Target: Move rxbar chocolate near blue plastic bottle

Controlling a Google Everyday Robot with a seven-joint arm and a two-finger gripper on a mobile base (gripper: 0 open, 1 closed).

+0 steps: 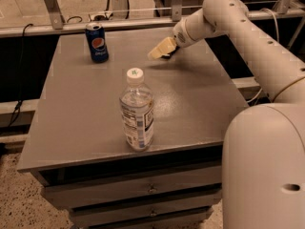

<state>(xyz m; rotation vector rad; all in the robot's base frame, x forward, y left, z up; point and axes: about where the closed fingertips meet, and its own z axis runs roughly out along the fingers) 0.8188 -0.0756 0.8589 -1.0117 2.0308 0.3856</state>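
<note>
The plastic bottle (137, 111), clear with a white cap and a white-and-blue label, stands upright in the front middle of the grey table (76, 118). My gripper (159, 49) is low over the far right part of the table, well behind the bottle. The rxbar chocolate (169, 52) shows only as a dark sliver right at the gripper; most of it is hidden by the gripper. I cannot tell whether the gripper holds it.
A short blue Pepsi can (97, 42) stands at the far left of the table. My white arm (248, 37) reaches in from the right and its thick upper part is by the table's front right corner. Drawers (143, 190) are below the top.
</note>
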